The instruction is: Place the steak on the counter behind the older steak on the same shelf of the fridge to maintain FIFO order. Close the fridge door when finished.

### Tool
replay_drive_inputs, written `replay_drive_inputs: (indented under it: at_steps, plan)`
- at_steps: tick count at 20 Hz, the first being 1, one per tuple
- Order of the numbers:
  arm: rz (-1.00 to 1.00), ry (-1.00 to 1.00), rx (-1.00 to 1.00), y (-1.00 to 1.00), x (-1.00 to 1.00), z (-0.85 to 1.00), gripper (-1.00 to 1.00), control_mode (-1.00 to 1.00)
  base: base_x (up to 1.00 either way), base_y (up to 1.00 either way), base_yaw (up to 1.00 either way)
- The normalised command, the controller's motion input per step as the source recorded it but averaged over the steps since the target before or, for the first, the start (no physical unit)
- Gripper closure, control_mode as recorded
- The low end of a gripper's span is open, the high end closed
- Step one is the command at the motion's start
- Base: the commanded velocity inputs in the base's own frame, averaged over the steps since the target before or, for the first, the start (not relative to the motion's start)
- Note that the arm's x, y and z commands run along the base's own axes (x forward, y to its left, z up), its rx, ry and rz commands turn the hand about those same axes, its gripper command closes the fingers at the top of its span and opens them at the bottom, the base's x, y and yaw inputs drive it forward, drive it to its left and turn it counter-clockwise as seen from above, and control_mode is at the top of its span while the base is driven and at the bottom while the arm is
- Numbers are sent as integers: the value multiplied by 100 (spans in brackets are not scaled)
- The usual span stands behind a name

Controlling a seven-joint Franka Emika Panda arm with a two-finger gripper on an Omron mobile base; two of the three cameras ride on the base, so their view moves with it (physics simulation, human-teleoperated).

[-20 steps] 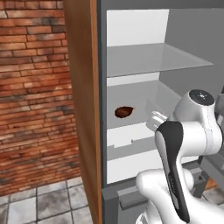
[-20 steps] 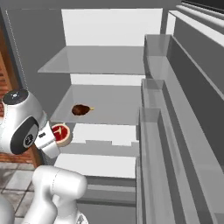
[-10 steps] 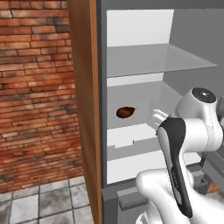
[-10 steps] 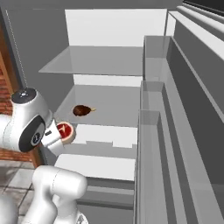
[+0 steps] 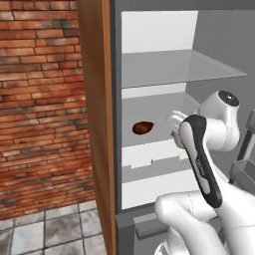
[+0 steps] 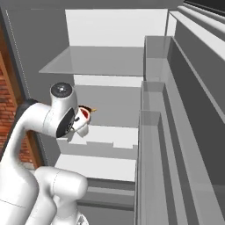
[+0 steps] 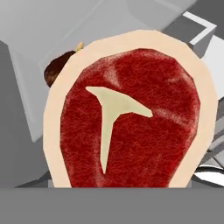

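Item: the steak (image 7: 131,113). Bright red cut with a cream rim and a pale T-shaped bone mark, close against the hand camera. In the right base view a sliver of it (image 6: 84,114) shows just past the wrist, so it is evidently carried at the fingers, inside the fridge (image 6: 116,26) opening. The fingers themselves are hidden behind the meat; you cannot tell from sight how they close, only judge that they clasp the cut.

Item: the older steak (image 5: 143,128). Dark brown oval lump lying on the middle shelf (image 5: 149,139), toward the left wall. In the hand view it (image 7: 59,68) peeks out beyond the upper left edge of the carried cut, so it lies ahead of the hand.

Item: upper shelf (image 5: 174,67). Pale slab well above the working level.

Item: door bins (image 6: 151,132). Grey trays along the open door on the right.

Handling note: you have to carry the cut past the older piece toward the back wall. Keep it above the brown lump so you do not knock it, pass it on the open right-hand side, and lower only once the brown lump is nearer the door than your load. Release on the same shelf, then draw straight back.
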Motion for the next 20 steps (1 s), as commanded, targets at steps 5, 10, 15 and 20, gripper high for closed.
replay_drive_inputs:
  at_steps: [5,10,15,20]
  plan:
    - [-15,0,0,2,98,0,100,-100,0,0,0]
    - [-5,-6,1,-21,93,-6,100,-100,0,0,0]
    - [0,-4,2,-43,56,-3,100,-100,0,0,0]
    - [1,-16,0,-38,26,-29,100,-100,0,0,0]
